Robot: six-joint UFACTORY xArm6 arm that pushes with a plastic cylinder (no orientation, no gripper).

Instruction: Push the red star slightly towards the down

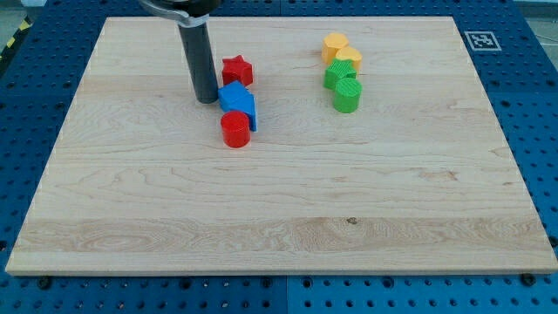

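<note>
The pale wooden board point(288, 201) fills most of the view, sitting on a blue perforated table point(532, 105) w/ rows of small holes. A black-and-white square marker tag point(479, 39) sits just off the board's corner at the view's top right.

The dark straight rod point(200, 57) drops in from the view's top, left of centre, under a rounded black mount. My tip point(207, 100) rests on the board just left of the blue blocks and below-left of the red star-shaped block point(236, 71). It's a plain rod, no jaws, so nothing opens or shuts and it holds nothing; can't tell if it's touching the blue block beside it.

The red star lies in the board's upper half, left of centre, just right of the rod's shaft. Directly below it, close or touching, sits a blue pentagon-like block point(233, 95), w/ a second blue block point(248, 114) of unclear shape tucked against its lower right. A red cylinder block point(234, 130) stands just below those, touching the blue ones.

Well apart, toward the view's top right, four more blocks are bunched in a short column: a yellow-orange block point(335, 44) on top, a yellow block point(349, 59) just below-right, a green block point(335, 77) under that, then a green cylinder block point(347, 95) lowest. Exact shapes of the upper three are hard to make out.
</note>
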